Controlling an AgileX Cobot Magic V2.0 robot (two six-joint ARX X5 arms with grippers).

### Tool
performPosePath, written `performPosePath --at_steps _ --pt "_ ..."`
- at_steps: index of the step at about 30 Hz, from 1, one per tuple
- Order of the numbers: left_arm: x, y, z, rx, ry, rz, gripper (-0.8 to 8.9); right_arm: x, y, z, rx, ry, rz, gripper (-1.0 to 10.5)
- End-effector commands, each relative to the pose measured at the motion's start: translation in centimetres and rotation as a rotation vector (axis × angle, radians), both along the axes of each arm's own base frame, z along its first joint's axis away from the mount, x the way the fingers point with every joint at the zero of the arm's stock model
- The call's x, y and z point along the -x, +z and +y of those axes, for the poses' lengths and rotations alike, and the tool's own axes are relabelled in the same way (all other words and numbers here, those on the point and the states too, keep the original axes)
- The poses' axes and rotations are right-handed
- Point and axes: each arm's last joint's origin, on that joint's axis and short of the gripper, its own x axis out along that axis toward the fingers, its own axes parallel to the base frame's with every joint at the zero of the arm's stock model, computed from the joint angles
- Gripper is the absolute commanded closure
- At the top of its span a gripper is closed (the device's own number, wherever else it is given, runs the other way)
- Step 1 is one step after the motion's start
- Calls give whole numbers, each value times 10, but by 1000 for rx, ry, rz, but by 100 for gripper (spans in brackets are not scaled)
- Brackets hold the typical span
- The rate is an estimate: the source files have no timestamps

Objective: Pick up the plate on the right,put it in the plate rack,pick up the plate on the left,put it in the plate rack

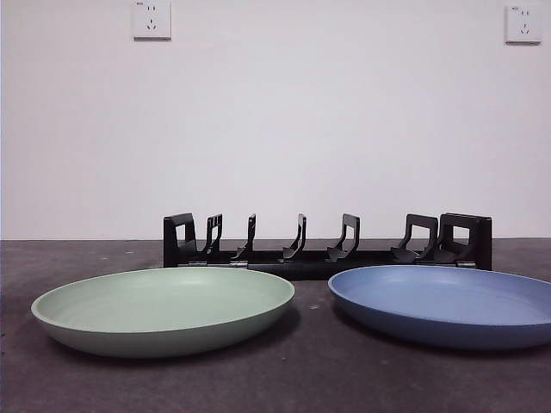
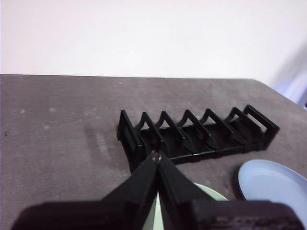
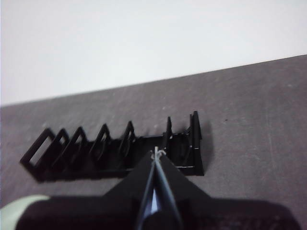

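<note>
Nearest on the dark table [image 1: 284, 379]: green plate [image 1: 164, 310] at left, blue plate [image 1: 448, 303] at right, both lying flat, apart from each other. Just behind them the plate rack [image 1: 327, 245] runs left to right, prongs upright, slots holding nothing. Beyond it, white wall with two sockets [image 1: 151, 19]. Left gripper [image 2: 157, 158] and right gripper [image 3: 157, 154] hang above the plates, each with jaw tips pressed together, gripping nothing.
</note>
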Motion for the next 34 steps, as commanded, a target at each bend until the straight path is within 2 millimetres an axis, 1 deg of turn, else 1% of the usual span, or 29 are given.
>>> performPosePath --at_steps 1,5,8,12,17,18,19,20,22,23,24,25,26,27,34 --pt "2 17 0 -64 -30 -14 820 -2 25 1 85 49 19 958" --pt "7 41 0 -99 -53 -6 820 -7 50 3 141 112 89 958" --pt "11 55 0 -135 -62 3 820 -10 60 3 178 133 132 958" --pt "15 69 0 -185 -78 25 819 -13 66 3 193 150 167 957" --pt "14 80 0 -217 -91 35 807 -16 65 4 194 153 184 945" --pt "14 81 0 -215 -96 33 787 -16 65 4 194 153 183 944" --pt "14 82 -1 -211 -109 31 742 -16 65 4 194 153 183 938" --pt "13 82 -1 -207 -120 31 662 -16 65 4 194 153 183 907" --pt "12 82 -1 -202 -133 36 433 -16 65 4 193 153 183 762" --pt "11 82 -1 -200 -133 40 296 -16 65 4 192 152 182 657" --pt "10 81 -1 -199 -134 42 203 -16 65 4 192 152 182 543" --pt "10 81 -2 -198 -138 43 168 -16 65 4 189 151 183 455" --pt "10 81 -2 -196 -144 44 158 -16 65 4 187 150 185 396" --pt "9 81 -2 -191 -159 45 156 -16 65 4 186 150 190 375" --pt "6 80 -5 -213 -193 43 156 -19 62 4 165 144 226 379"
